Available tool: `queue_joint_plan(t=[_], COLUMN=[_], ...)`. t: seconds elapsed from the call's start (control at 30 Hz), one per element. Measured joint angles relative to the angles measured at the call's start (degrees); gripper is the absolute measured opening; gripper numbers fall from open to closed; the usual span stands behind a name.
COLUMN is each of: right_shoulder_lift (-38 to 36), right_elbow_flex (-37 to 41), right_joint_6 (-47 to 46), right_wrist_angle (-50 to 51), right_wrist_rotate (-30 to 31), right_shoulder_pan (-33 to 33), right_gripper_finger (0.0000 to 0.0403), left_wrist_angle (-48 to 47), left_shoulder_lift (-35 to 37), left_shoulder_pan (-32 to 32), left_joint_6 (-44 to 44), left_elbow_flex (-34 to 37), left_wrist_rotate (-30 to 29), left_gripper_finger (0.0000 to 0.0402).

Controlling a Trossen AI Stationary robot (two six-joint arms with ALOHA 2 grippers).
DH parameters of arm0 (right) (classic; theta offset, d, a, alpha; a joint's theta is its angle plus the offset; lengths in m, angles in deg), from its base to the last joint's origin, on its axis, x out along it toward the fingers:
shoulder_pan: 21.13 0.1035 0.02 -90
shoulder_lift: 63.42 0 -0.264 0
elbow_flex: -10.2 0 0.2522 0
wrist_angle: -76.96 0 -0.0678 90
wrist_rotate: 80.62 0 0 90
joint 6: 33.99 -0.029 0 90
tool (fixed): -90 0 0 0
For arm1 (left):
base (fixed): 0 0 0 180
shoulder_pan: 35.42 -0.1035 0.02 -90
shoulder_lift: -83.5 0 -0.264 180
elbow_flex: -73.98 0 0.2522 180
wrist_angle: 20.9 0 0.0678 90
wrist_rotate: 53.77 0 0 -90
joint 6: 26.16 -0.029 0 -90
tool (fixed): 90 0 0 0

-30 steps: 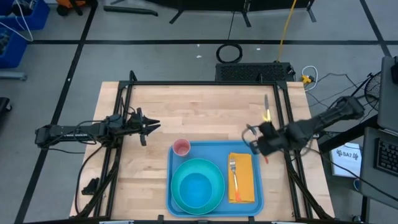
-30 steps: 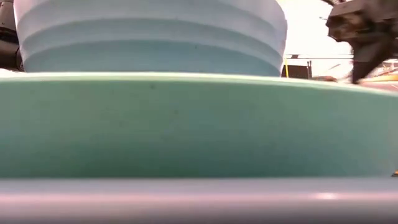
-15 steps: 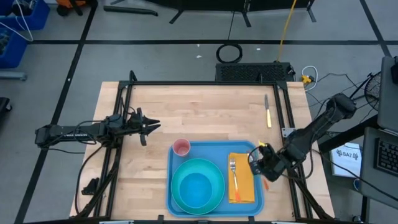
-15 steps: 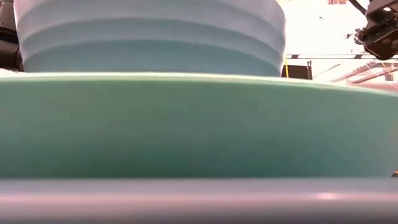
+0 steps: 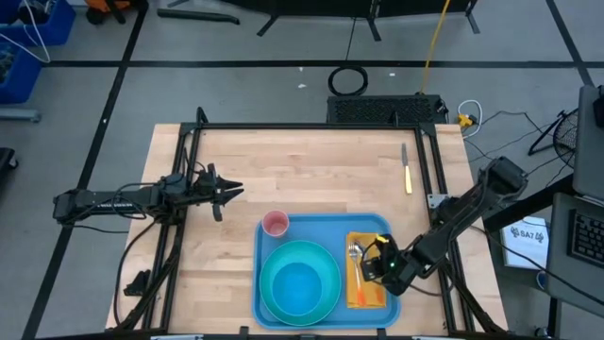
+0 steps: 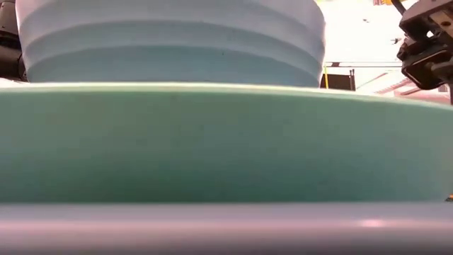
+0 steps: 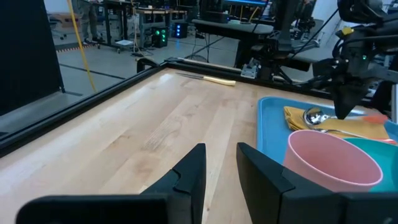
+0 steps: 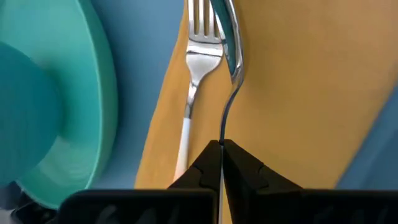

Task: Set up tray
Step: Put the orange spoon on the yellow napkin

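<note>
1. The tray point(image 5: 326, 227) is seen at the near middle of the table point(image 5: 302, 170), already loaded with a teal plate point(image 5: 316, 255), a blue bowl point(image 5: 297, 286), a pink cup point(image 5: 275, 224), a yellow napkin point(image 5: 376, 250) and a fork point(image 8: 191, 87).
2. A spoon point(image 8: 231, 62) is held clenched in the right gripper point(image 8: 221, 152) over the napkin, beside the fork; it is judged not yet released.
3. A knife point(image 5: 406, 170) lies on the far right of the table, apparently left to bring.
4. The left gripper point(image 7: 219, 171) is held released, waiting at the left.
5. The grip on the spoon is shown most clearly in the right wrist view; the low view is blocked by plate and bowl.
</note>
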Motion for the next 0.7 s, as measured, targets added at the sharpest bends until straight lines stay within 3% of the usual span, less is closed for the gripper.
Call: queue_joint_plan(t=[0.2,0.37,0.7], right_shoulder_lift=[2.2,2.2,2.4], right_elbow_flex=[0.0,0.0,0.0], right_joint_6=[0.0,-4.0,-9.9], right_wrist_angle=[-1.4,-1.2,0.7], right_wrist_rotate=[1.7,8.8,16.3], right_shoulder_pan=[0.1,2.3,5.4], right_gripper_finger=[0.0,0.0,0.0], left_wrist_angle=[0.0,0.0,0.0], left_shoulder_lift=[0.0,0.0,0.0], left_shoulder_pan=[0.0,0.0,0.0], left_joint_6=[0.0,0.0,0.0], left_elbow_flex=[0.0,0.0,0.0], left_wrist_rotate=[0.0,0.0,0.0], left_gripper_finger=[0.0093,0.0093,0.0093])
